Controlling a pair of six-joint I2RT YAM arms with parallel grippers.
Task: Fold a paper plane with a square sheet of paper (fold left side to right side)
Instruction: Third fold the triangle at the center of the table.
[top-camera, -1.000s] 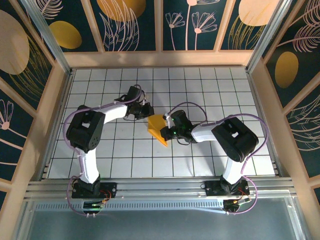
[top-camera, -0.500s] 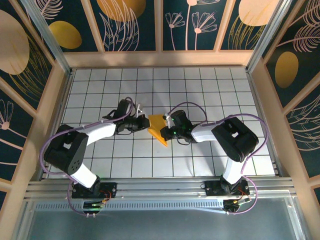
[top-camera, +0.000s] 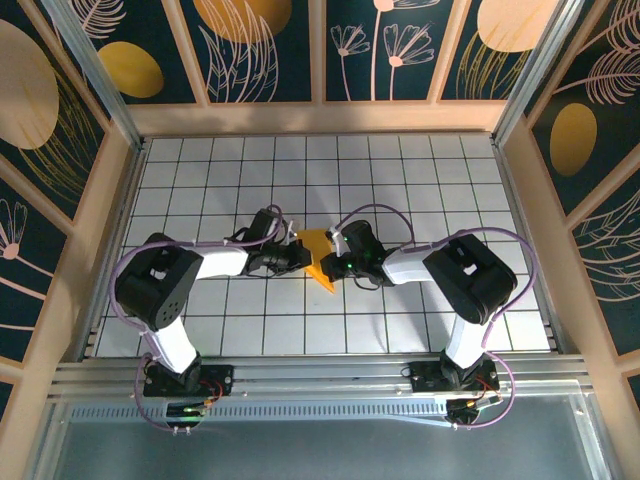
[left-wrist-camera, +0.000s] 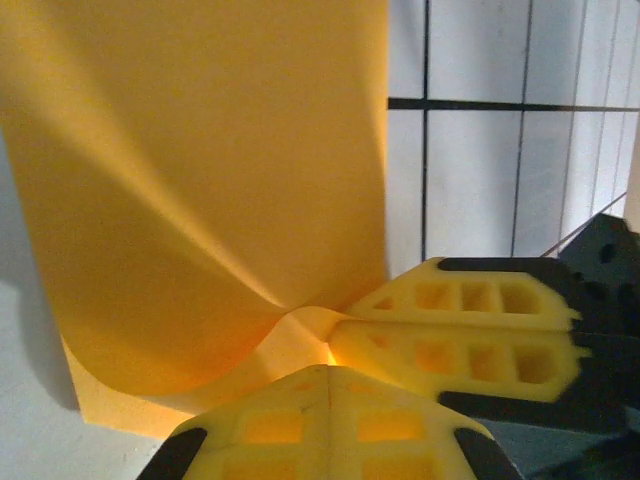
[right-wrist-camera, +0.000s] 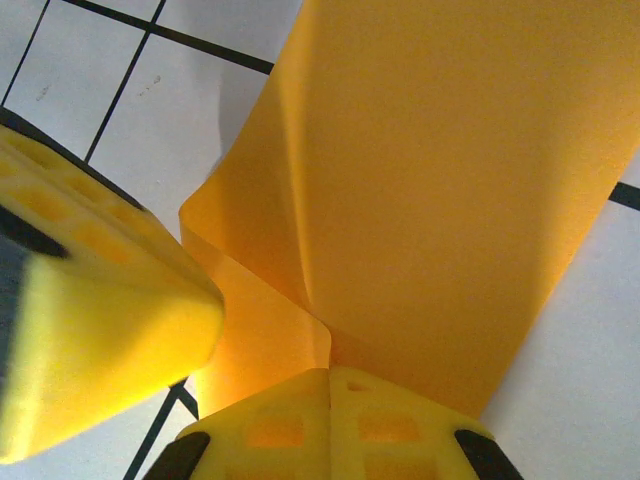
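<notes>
Jaws on the left gripper (top-camera: 296, 257) and right gripper (top-camera: 330, 263) are pressed together, the right pinching the orange paper (top-camera: 315, 245) and the left at its folded edge, likely steadying it over the tiled table (top-camera: 420, 190) for folding.

Found both arms bent low, forearms reaching inward to meet mid-table. Noted left gripper (top-camera: 299, 257) pointing right, fingers (left-wrist-camera: 280, 425) pressed together, at the paper's folded edge. Noted right gripper (top-camera: 327, 263) pointing left, fingers (right-wrist-camera: 270, 430) clamped on same paper, just beside left gripper.
</notes>
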